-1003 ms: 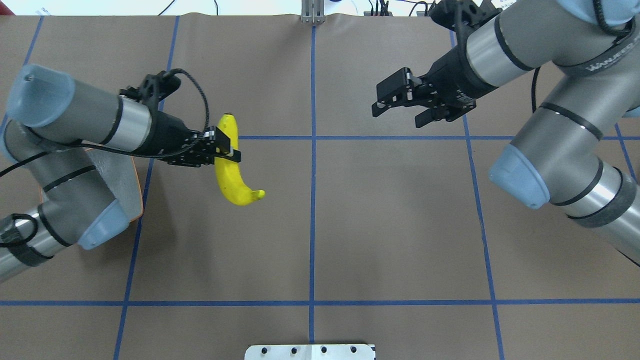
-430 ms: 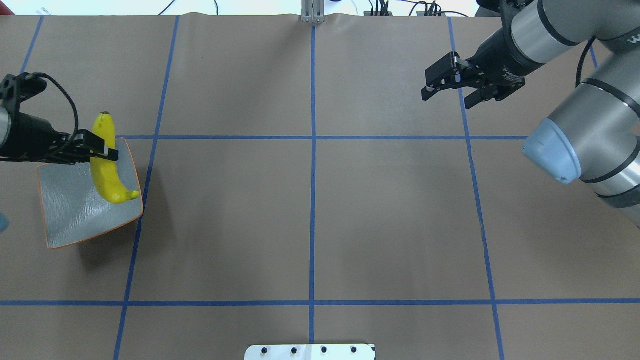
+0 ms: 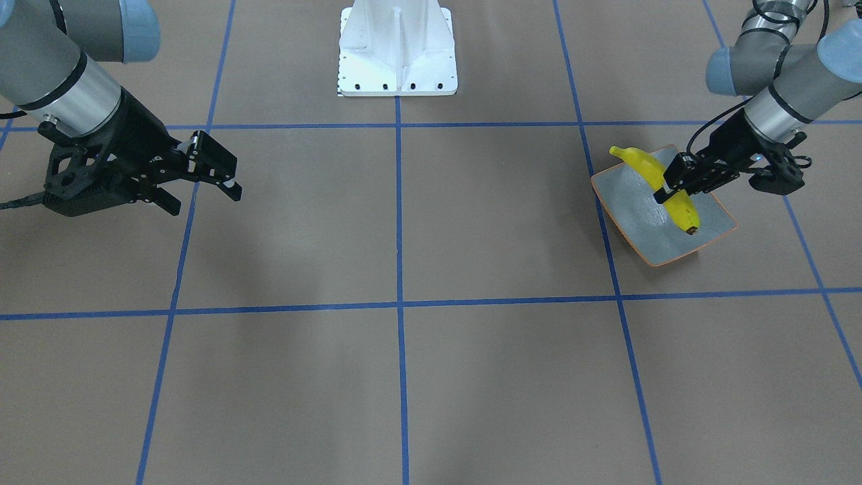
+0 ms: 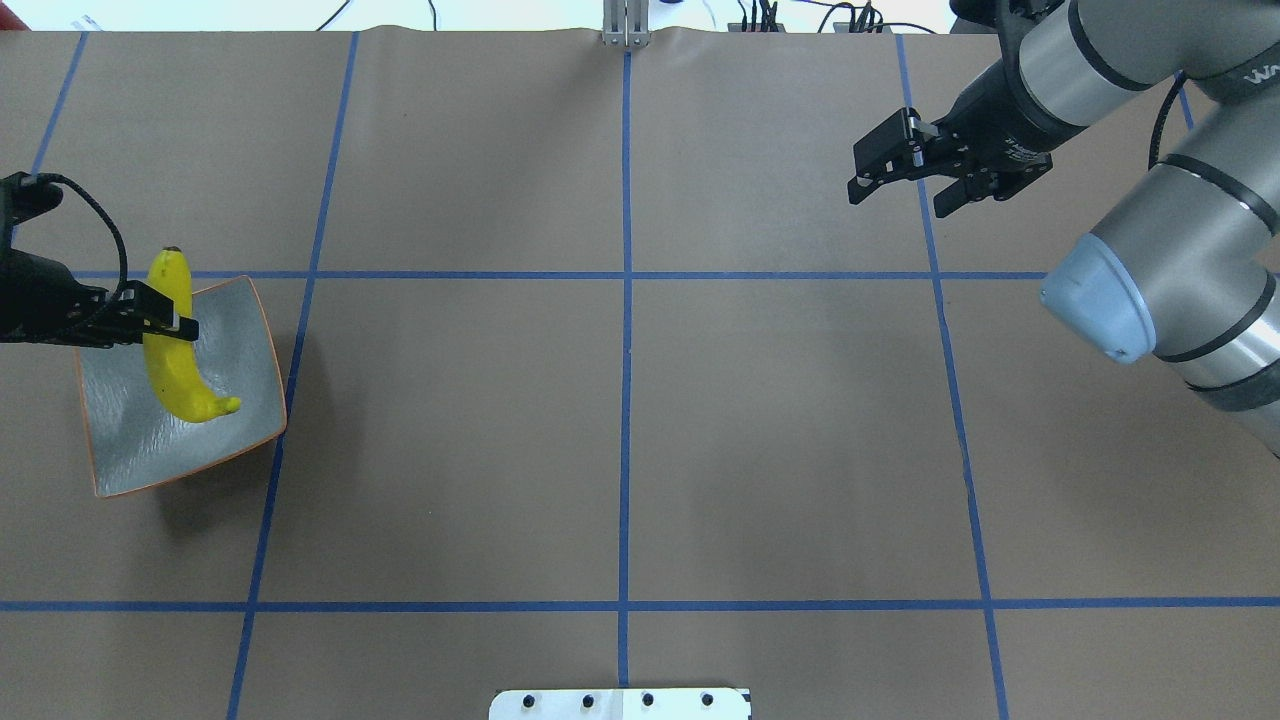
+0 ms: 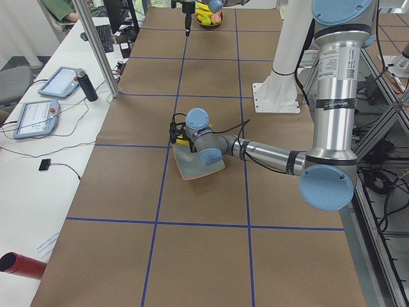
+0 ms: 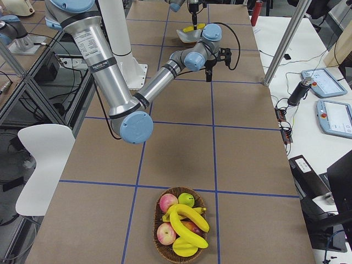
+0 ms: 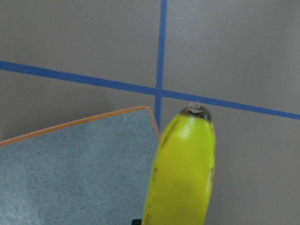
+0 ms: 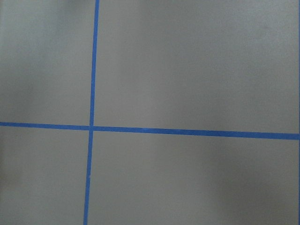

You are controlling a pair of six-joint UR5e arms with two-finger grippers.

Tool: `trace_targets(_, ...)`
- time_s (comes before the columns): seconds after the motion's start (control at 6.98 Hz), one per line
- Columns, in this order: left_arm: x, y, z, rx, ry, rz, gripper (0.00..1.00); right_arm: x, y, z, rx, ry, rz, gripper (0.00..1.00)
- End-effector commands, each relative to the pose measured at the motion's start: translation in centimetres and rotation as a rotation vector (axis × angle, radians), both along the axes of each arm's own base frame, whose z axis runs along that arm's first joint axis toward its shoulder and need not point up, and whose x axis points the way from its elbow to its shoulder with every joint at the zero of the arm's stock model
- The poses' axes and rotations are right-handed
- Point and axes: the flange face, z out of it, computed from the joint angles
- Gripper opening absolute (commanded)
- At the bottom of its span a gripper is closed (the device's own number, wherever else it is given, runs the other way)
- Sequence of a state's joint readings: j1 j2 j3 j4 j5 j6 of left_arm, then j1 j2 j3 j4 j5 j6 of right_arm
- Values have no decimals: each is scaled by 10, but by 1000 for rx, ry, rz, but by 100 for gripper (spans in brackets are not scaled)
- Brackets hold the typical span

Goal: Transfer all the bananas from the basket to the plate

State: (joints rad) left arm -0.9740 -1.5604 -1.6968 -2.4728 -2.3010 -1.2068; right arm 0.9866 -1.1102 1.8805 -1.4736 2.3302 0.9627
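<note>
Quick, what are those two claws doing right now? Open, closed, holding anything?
Left gripper: closed on a banana, above the plate.
Right gripper: open, holding nothing.

Brown table (image 4: 780, 420) w/ blue tape lines (image 4: 624, 400). White base plate (image 3: 397, 47). Red apples (image 6: 168, 202) & a green apple (image 6: 187, 199). Tablets (image 5: 32, 119) on side desk (image 5: 29, 157). White chair (image 6: 44, 165).

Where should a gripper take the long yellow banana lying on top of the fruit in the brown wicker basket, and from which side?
Its mid-body, from straight above, jaws closing across its width. The long yellow banana lies curved and roughly flat over the other fruit, sides exposed; the rim of the brown wicker basket and the red apples beside it would probably block a sideways approach.
</note>
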Motion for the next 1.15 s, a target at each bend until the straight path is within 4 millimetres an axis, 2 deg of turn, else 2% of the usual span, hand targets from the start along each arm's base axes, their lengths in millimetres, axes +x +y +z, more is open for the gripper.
trace_targets(0.0, 9, -1, 33, -49, -38, 14, 0, -2, 0, -1, 1, -1, -3, 99)
trace_targets(0.43, 33, 9, 37, -38, -59, 37, 0, -2, -2, -2, 0, 0, -1, 99)
trace_targets(0.57, 39, 12, 37, -6, -63, 63, 15, -3, -2, -1, -1, 0, -1, 99)
trace_targets(0.72, 30, 21, 55, 153, -113, 147, 74, -3, -2, -1, -2, 1, -1, 99)
trace_targets(0.86, 17, 26, 66, 211, -135, 172, 100, -3, -2, -1, -2, 1, -1, 99)
trace_targets(1.0, 9, 22, 66, 207, -134, 161, 100, -3, -2, -1, -2, 0, -3, 99)
